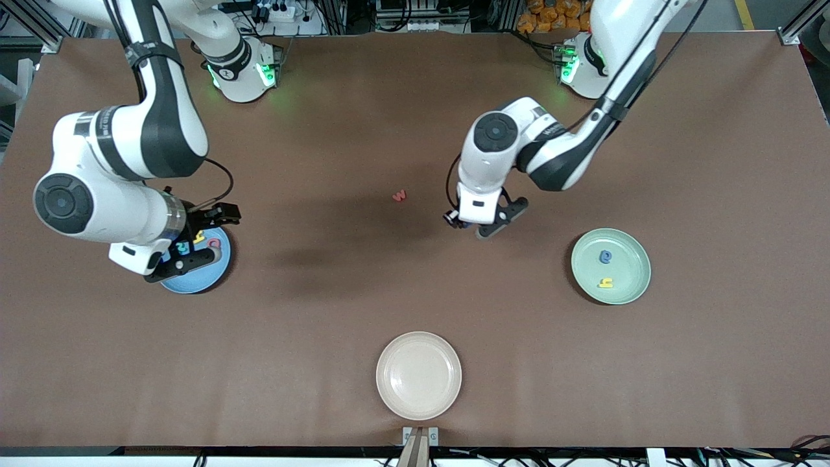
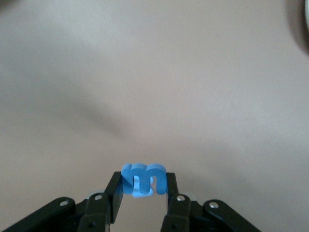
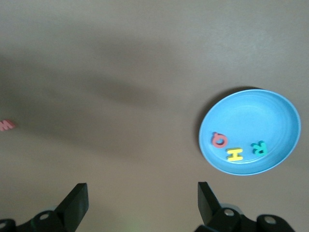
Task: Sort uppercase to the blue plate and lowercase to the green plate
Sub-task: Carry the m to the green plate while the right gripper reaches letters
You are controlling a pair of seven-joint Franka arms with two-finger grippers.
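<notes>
My left claw (image 2: pixel 143 189) is clamped on a blue foam letter (image 2: pixel 143 179), pinched between its two fingers. It hangs over bare table, between the small red w (image 1: pixel 399 194) and the green plate (image 1: pixel 632 282). I can tell from the wrist view that the blue letter is an m.

My right claw (image 3: pixel 140 203) hangs above the blue plate (image 3: pixel 260 113) at the right arm's end of the table, fingers spread wide with nothing between them. In that plate I see a red Q (image 3: pixel 219 140), a yellow H (image 3: pixel 234 154) and a teal R (image 3: pixel 259 147) lying close together.

The green plate, at the left arm's end, holds a rounded blue letter (image 1: pixel 605 257) and a yellow letter (image 1: pixel 605 282), slightly apart. A cream plate (image 1: pixel 419 402) sits nearest the front camera.
</notes>
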